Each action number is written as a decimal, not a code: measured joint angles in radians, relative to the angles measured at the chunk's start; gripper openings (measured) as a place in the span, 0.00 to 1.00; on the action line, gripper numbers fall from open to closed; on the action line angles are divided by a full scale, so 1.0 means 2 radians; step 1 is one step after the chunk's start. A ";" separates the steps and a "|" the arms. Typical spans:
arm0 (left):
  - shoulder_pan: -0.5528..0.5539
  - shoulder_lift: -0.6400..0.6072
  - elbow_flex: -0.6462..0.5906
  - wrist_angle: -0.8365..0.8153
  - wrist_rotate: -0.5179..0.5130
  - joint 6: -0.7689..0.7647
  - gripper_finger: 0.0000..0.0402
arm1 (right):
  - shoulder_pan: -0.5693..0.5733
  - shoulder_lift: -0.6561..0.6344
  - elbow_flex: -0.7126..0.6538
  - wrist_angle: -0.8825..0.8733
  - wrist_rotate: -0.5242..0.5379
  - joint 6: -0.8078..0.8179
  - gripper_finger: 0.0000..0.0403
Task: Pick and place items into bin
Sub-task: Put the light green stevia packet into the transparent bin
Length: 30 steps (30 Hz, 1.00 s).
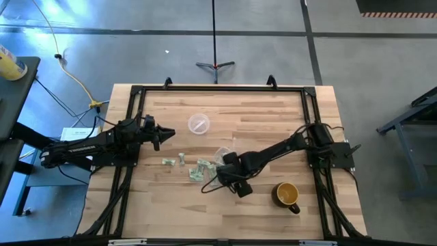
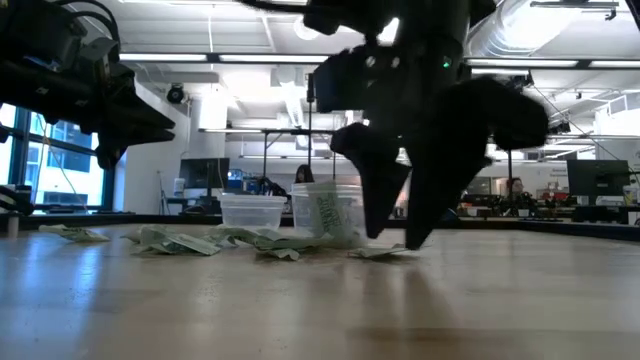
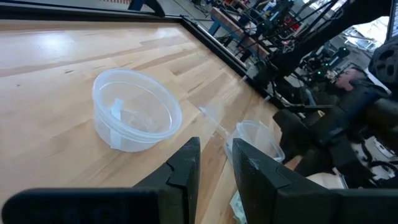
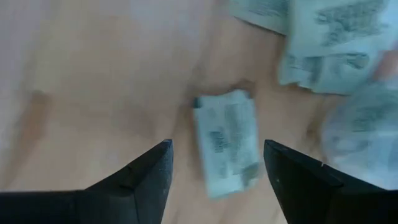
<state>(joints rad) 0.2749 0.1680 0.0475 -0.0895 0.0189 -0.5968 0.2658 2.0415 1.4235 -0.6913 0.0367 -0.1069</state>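
Observation:
Several pale green and white wrapper pieces (image 1: 198, 169) lie flat on the wooden table, left of the small clear cup (image 1: 222, 156). In the low view the cup (image 2: 325, 212) stands upright with pieces inside. My right gripper (image 4: 216, 146) is open and points down over one lone wrapper piece (image 4: 227, 140). Its fingers stand on either side of the piece without touching it. In the low view its fingertips (image 2: 395, 240) hang just above the table by that piece (image 2: 380, 252). My left gripper (image 1: 160, 134) waits raised at the table's left, open by a narrow gap (image 3: 214, 155).
A wide, low clear round container (image 1: 199, 124) with a strip inside sits toward the far edge. A dark mug with a mustard-yellow inside (image 1: 287, 195) stands near the table's near right. A black frame (image 1: 218, 89) runs along the table's edges. Bare wood lies along the near side.

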 joint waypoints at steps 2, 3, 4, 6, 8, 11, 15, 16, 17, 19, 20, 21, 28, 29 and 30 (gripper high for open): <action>0.000 0.000 0.000 0.000 0.003 0.000 0.32 | -0.002 0.001 0.000 0.008 0.006 0.001 0.60; 0.000 0.000 0.000 0.001 0.007 0.000 0.32 | -0.003 0.001 0.000 0.010 0.006 0.001 0.60; 0.000 0.000 0.000 0.001 0.010 0.000 0.32 | -0.004 0.002 0.000 0.010 0.005 -0.001 0.60; 0.000 0.000 0.000 0.001 0.012 0.000 0.32 | -0.007 0.005 0.000 0.006 -0.013 -0.001 0.59; 0.000 0.000 0.000 0.001 0.012 0.000 0.32 | -0.009 0.010 0.000 0.002 -0.035 -0.002 0.59; 0.000 0.000 0.000 0.001 0.012 -0.001 0.32 | -0.009 0.017 0.001 0.000 -0.038 -0.003 0.57; 0.000 0.000 0.000 0.001 0.012 -0.001 0.32 | -0.009 0.024 0.002 -0.002 -0.039 0.002 0.53; 0.000 0.000 0.000 0.001 0.012 -0.001 0.32 | -0.009 0.024 0.002 -0.004 -0.039 0.002 0.51; 0.000 0.000 0.000 0.001 0.012 -0.001 0.32 | -0.009 0.024 0.002 -0.005 -0.038 0.002 0.50; 0.000 0.000 0.000 0.001 0.012 -0.001 0.32 | -0.009 0.024 0.002 -0.009 -0.037 0.000 0.45; 0.000 0.000 0.000 0.001 0.012 -0.001 0.32 | -0.009 0.024 0.002 -0.012 -0.036 -0.001 0.42; 0.000 0.000 0.000 0.001 0.012 -0.001 0.32 | -0.009 0.025 0.002 -0.016 -0.036 -0.001 0.39; 0.000 0.000 0.000 0.001 0.012 -0.001 0.32 | -0.008 0.023 0.001 -0.026 -0.040 0.025 0.13; 0.000 0.000 0.000 0.001 0.012 -0.001 0.32 | -0.006 0.023 0.001 -0.027 -0.039 0.026 0.09; 0.000 0.000 0.000 0.001 0.012 -0.001 0.32 | -0.003 0.021 0.001 -0.028 -0.037 0.029 0.06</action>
<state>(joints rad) 0.2749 0.1683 0.0475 -0.0875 0.0422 -0.5987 0.2599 2.0829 1.4257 -0.7467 -0.0371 -0.0493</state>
